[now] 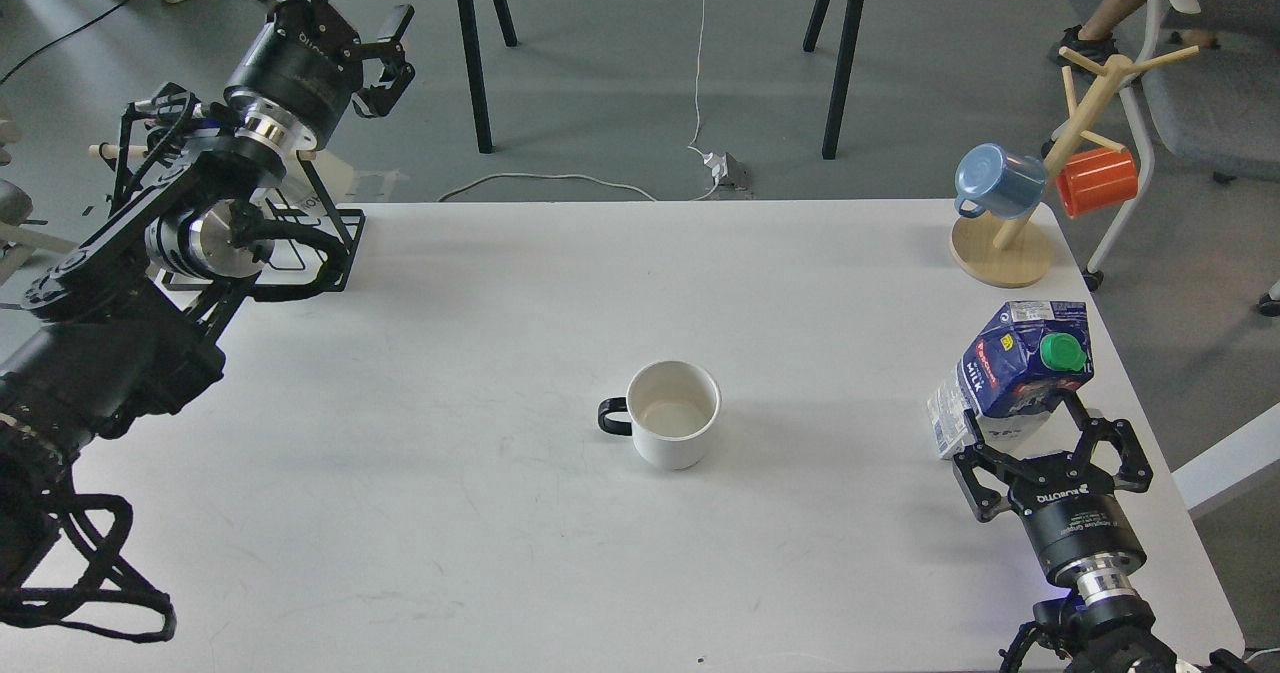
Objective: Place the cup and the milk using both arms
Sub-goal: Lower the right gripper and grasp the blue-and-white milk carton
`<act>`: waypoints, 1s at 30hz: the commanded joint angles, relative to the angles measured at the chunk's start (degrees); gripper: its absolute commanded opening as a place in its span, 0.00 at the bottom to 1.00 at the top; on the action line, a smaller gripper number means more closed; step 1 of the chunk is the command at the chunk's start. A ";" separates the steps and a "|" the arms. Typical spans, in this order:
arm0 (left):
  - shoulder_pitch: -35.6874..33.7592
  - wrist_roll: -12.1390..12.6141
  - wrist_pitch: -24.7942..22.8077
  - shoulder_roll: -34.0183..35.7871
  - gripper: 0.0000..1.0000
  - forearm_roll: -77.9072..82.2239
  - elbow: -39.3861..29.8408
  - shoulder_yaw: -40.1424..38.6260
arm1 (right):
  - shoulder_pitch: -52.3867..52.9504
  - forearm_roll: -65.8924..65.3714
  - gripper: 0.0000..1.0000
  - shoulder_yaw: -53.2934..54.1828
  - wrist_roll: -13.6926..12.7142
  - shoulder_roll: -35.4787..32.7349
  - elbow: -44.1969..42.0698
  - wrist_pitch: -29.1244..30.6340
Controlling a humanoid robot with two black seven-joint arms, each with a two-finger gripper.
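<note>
1. Two grippers, both black.
2. Right gripper [1030, 431]: fingers [1108, 443] closed on either side of the milk [1012, 368], which sits tilted between them with its green cap [1062, 352] facing up.
3. Left gripper [352, 13]: raised over the table's [420, 513] far left corner, fingers spread apart, holding nothing.
4. Cup [673, 413]: upright on the table, well to the left of the right fingers, black handle away from them.
5. Mug rack [1005, 243]: beyond the right fingers, with blue mug [995, 181] and orange mug [1098, 181].

A white table [450, 513] is seen, on which the cup [673, 413] is set upright near the middle, the milk [1012, 373] near the right edge, a wooden mug tree [1003, 251] at the far right corner and a black wire rack [300, 253] at the far left.
</note>
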 commanded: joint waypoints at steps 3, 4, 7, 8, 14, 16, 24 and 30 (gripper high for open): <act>0.02 0.05 0.00 0.93 1.00 -0.01 0.00 0.08 | 0.36 0.00 0.91 0.75 0.23 0.05 -0.19 0.00; -0.06 0.05 0.09 0.94 1.00 -0.01 0.00 0.35 | 0.53 0.00 0.90 0.84 0.23 0.05 -0.27 0.00; 0.02 0.05 0.18 0.94 1.00 -0.01 0.00 1.14 | 0.97 0.00 0.81 0.84 0.32 0.14 -1.15 0.00; 0.02 -0.03 0.18 0.94 1.00 -0.01 0.00 1.23 | 1.24 0.00 0.78 0.84 0.32 0.23 -1.33 0.00; 0.02 0.05 0.35 0.94 1.00 -0.01 0.00 1.23 | 1.68 0.00 0.67 0.84 0.32 1.37 -1.94 0.00; 0.02 0.05 0.35 1.02 1.00 0.08 0.00 1.23 | 1.68 0.00 0.64 0.84 0.32 1.37 -2.12 0.00; -0.06 0.40 0.53 1.20 1.00 0.17 0.00 2.01 | 1.15 0.00 0.60 0.32 0.32 2.60 -1.16 0.00; -0.33 0.40 0.70 1.20 1.00 0.17 0.00 2.90 | 0.71 0.00 0.60 -0.04 0.32 2.60 -0.71 0.00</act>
